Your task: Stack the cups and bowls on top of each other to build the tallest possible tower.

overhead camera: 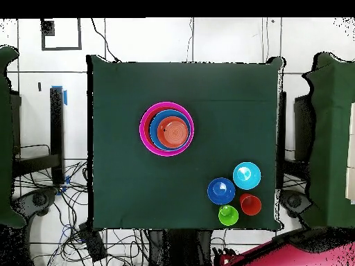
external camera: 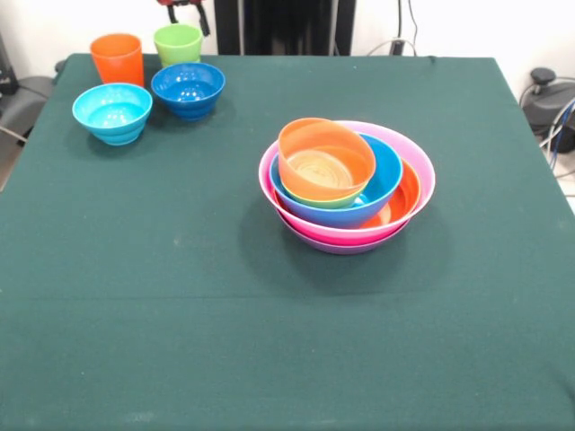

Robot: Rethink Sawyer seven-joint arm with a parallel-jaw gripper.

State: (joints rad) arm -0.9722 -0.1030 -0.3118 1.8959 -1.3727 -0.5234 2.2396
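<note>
I see only the tips of my claw (external camera: 183, 7) above the green cup (external camera: 177, 43); its grip is open. It touches nothing. The tower (external camera: 346, 184) sits mid-desk (external camera: 135, 314).

Open cloth around tower (external camera: 347, 184); cups (external camera: 118, 57) (corner) seemingly crowd bowls (external camera: 188, 88).

Bowls (external camera: 347, 184), cups (external camera: 118, 57) – glossy plastic (smooth); table (external camera: 180, 314) – matt cloth.

your front camera looks down across the green table (external camera: 180, 341) from fairly close, slightly raised. your overhead camera looks straight down from high up, taking in the floor around. both share the tabletop, the stacked bowls (external camera: 346, 184) and the cups (external camera: 117, 58).
</note>
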